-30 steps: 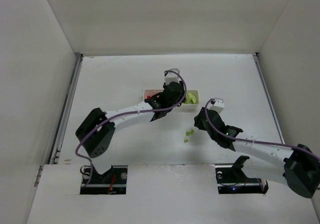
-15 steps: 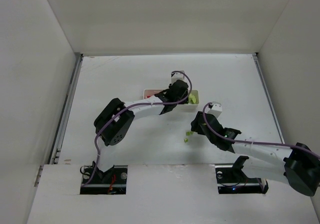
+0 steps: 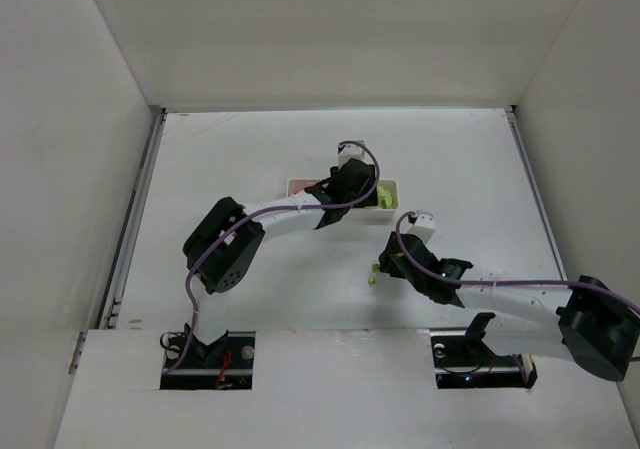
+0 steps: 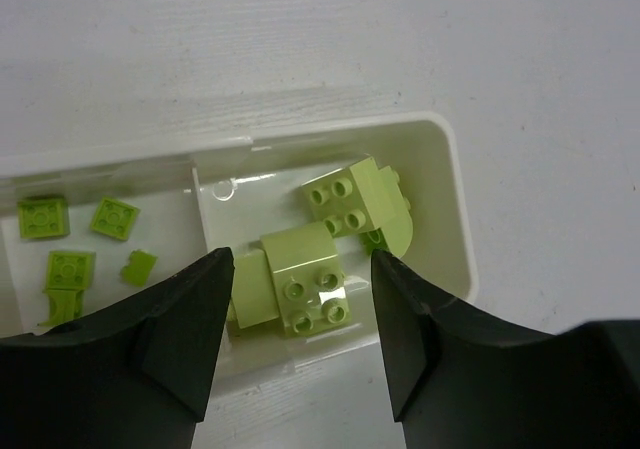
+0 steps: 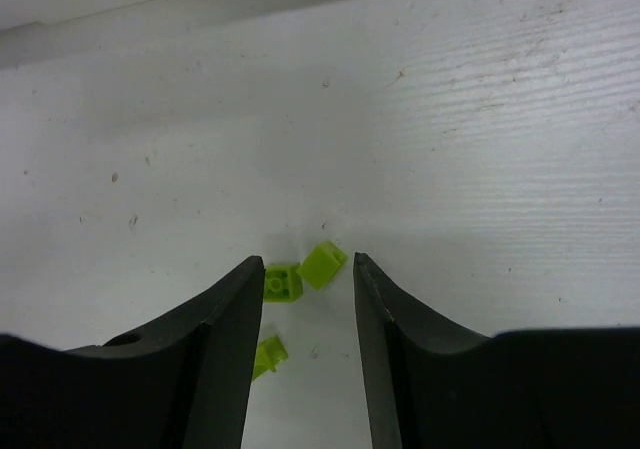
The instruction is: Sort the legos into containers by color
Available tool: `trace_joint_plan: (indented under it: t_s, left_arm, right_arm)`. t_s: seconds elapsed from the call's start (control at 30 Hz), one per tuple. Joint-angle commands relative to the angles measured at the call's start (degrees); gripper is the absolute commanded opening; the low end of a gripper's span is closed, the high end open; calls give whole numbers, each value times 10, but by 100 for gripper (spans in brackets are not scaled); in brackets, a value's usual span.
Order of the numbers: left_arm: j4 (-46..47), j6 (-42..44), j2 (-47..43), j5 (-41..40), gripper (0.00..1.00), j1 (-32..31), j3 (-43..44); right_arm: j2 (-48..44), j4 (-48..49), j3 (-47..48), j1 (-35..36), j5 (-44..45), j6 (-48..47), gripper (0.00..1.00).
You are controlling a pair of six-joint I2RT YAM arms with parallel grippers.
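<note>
Sorting stands midway: my left jaws hang parted, empty, over green legos point(image 4: 310, 289) in the tray's point(image 4: 462, 239) right end; my right jaws, parted too, hover over loose legos point(image 5: 322, 264) on the worktop point(image 5: 480, 119) and must next lower and pinch one.

White scuffed table point(image 3: 250, 149); pale walls point(image 3: 330, 29) on three sides

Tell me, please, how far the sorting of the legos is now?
Done: several green legos lie in two neighbouring compartments of the tray. In hand: nothing; the left gripper hangs over the tray, the right gripper over the table, both with jaws open. Left: three loose green legos on the table.
</note>
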Motion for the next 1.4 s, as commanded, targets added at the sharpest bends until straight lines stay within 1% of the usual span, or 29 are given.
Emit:
trace_joint_plan:
  t_s: [0.0, 0.1, 0.27, 0.43, 0.57, 0.7, 0.77, 0.8, 0.83, 1.03, 1.1, 1.17, 1.27, 1.37]
  left_arm:
    - [13, 8, -71, -8, 54, -1, -21]
    - [23, 11, -122, -28, 54, -13, -71]
    - [57, 13, -215, -72, 54, -50, -204]
    - [92, 15, -278, -101, 53, -106, -323]
    - [136, 19, -297, -103, 53, -154, -386]
    - [147, 23, -291, -91, 55, -184, -396]
    - [150, 33, -283, -84, 56, -196, -390]
    - [150, 39, -278, -79, 56, -201, -385]
    - [150, 43, -274, -77, 56, -208, -381]
    - [176, 65, -254, -62, 57, -238, -381]
    - [196, 65, -249, -56, 57, -245, -388]
    - [210, 68, -242, -46, 57, -251, -390]
    - [222, 70, -231, -44, 56, -262, -389]
    - [231, 71, -203, -40, 54, -260, -377]
  right_arm:
    - [4, 2, -2, 6, -1, 23, 45]
    - [13, 0, 3, 6, -6, 27, 44]
    - [37, 7, 10, 6, -7, 28, 44]
    - [55, 10, 18, 6, -5, 29, 37]
    - [65, 11, 22, 6, -1, 28, 31]
    - [70, 11, 25, 6, 7, 28, 31]
    - [78, 5, 32, 5, 9, 24, 33]
    - [81, 5, 34, 4, 10, 24, 37]
    - [84, 5, 37, 3, 10, 23, 37]
    - [102, 6, 45, -1, 23, 15, 18]
    - [94, 3, 46, -1, 28, 8, 16]
    - [66, -1, 42, -7, 37, 4, 16]
    - [21, -7, 39, -28, 33, -17, 16]
    - [-23, -7, 38, -51, 31, -36, 16]
